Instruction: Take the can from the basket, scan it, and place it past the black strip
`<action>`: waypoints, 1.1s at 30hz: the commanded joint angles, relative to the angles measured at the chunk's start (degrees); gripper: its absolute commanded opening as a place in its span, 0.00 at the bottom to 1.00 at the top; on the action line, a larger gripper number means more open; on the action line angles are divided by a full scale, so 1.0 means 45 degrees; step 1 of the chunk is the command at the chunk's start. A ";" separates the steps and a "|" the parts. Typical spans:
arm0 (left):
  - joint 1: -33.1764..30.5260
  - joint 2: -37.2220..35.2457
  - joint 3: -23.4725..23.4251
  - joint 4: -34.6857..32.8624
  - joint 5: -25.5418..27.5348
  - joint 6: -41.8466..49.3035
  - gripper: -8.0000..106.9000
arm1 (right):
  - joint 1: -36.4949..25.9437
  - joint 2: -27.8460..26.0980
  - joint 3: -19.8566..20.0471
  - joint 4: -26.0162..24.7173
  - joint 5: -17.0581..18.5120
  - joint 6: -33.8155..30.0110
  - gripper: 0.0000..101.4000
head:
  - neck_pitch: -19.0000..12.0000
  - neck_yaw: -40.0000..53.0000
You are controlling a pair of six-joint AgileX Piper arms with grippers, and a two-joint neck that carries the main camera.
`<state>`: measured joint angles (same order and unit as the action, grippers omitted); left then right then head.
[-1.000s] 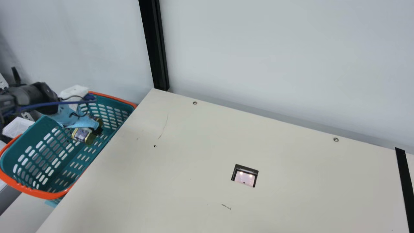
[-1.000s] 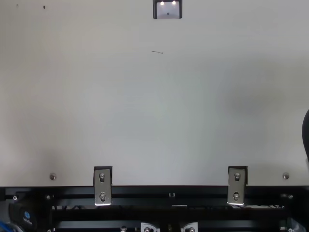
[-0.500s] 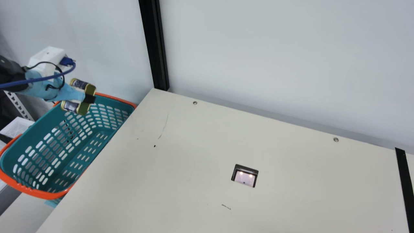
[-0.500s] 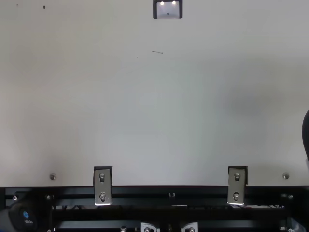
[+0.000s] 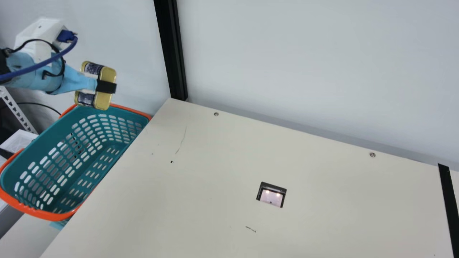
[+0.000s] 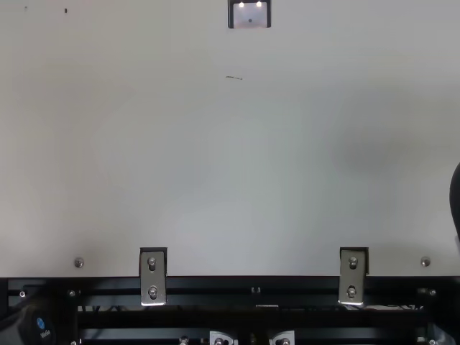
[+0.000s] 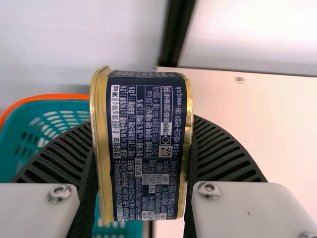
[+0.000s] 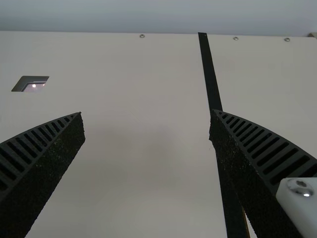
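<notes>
Left end effector [image 5: 106, 86] pinches can [image 5: 107, 74] above basket [image 5: 43, 214]; right end effector [image 8: 147, 114] spread

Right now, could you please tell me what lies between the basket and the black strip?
The main view shows the cream table between them, with the scanner window set into it and some small dark marks.

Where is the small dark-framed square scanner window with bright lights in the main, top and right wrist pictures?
Main view: scanner window, right of the middle, in the lower half.
Top view: scanner window, at the top edge, just right of the middle.
Right wrist view: scanner window, toward the upper left.
Shared landmark: the flat cream tabletop around it.
</notes>
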<state>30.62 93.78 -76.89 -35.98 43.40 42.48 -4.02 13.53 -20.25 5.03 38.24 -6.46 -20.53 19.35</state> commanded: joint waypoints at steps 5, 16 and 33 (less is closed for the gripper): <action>-0.0877 -0.1045 0.0094 0.0047 0.1524 -0.2467 0.16 | 0.0000 0.0000 0.0000 0.0000 0.0000 0.0000 1.00 | -0.0372 0.0302; -0.1696 -0.1850 0.0224 -0.0016 0.2203 -0.3515 0.16 | 0.0000 0.0000 0.0000 0.0000 0.0000 0.0000 1.00 | -0.0372 0.0302; -0.1656 -0.1346 -0.0784 0.0882 0.4457 -0.6132 0.16 | 0.0000 0.0000 0.0000 0.0000 0.0000 0.0000 1.00 | -0.0372 0.0302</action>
<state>23.11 87.54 -79.25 -32.47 59.01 19.60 -4.02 13.53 -20.25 5.03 38.24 -6.46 -20.53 19.35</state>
